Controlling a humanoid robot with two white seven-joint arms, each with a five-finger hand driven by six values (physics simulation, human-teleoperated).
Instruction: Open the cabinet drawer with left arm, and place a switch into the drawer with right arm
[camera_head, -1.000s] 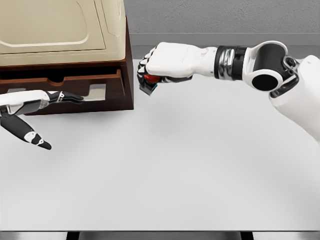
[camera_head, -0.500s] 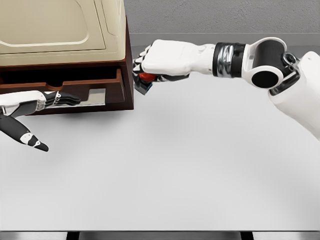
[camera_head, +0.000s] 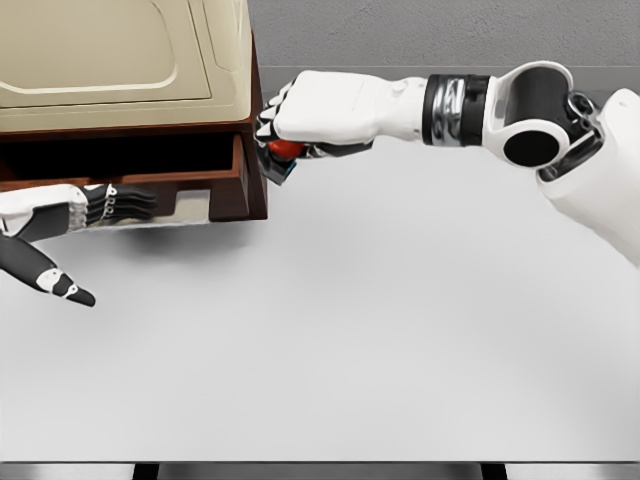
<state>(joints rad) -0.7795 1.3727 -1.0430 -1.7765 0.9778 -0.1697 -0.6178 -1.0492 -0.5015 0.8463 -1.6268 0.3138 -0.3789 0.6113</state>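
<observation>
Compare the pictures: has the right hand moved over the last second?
Yes. The right hand, shut on the switch, has shifted left and slightly up, closing on the cabinet; it now sits against the cabinet's right corner.

L hand (camera_head: 60, 215) flat, fingers extended; R hand (camera_head: 300, 120) fisted, arm outstretched.

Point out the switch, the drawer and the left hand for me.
switch (camera_head: 284, 152), head view, its red part under the right hand.
drawer (camera_head: 185, 181), head view, its brown front panel.
left hand (camera_head: 95, 206), head view, the knuckles.
</observation>
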